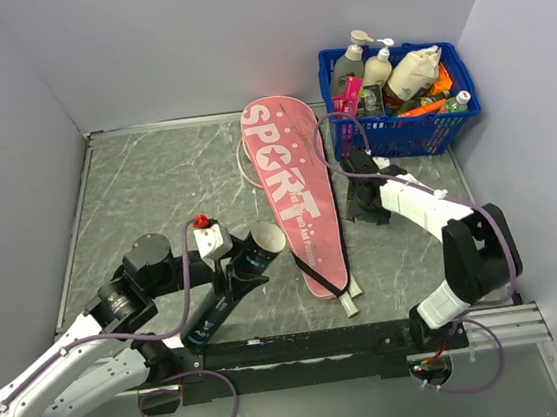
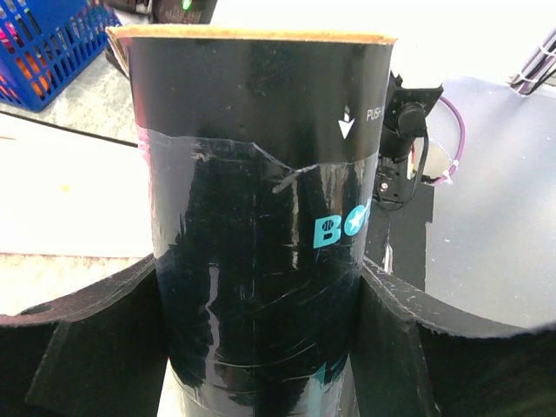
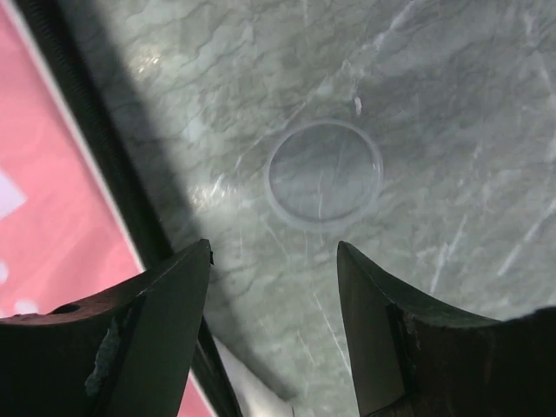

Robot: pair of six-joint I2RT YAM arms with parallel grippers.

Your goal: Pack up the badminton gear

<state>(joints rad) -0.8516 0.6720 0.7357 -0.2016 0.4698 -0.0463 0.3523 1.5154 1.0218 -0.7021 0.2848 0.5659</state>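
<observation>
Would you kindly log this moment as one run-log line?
left claw: gripping black tube | right claw: open near clear round lid | pink cover: on table

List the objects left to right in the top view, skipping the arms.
black tube → pink racket cover → blue basket
</observation>
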